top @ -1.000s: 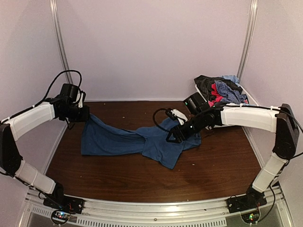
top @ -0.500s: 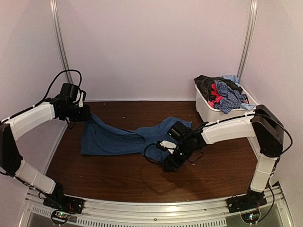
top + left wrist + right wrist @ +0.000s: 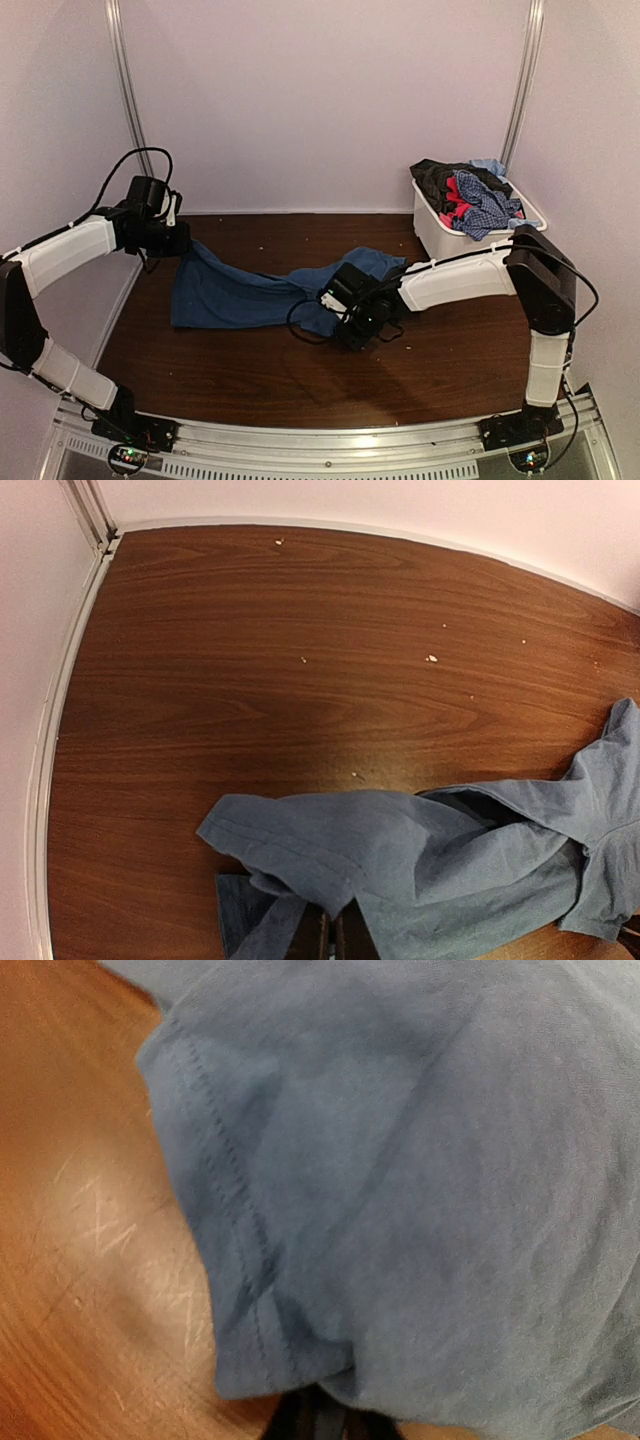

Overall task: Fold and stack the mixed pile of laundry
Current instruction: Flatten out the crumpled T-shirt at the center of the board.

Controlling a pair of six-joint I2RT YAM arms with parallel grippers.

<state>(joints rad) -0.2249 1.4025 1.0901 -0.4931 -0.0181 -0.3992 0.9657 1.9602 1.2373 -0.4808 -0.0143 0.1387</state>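
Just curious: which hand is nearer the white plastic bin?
Right. The right hand is mid-table, left of the white plastic bin; the left hand grips the dark-blue T-shirt farther left.

The table (image 3: pixel 250 375) front lies bare; dark-blue T-shirt (image 3: pixel 235 297) spans the middle; bin (image 3: pixel 437 237) seemingly fills far-right corner.

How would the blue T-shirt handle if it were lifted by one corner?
Probably floppy: the T-shirt sags from its raised corner and wrinkles on the table. Likely light, being thin cloth with a stitched hem. It would probably bunch when pushed.
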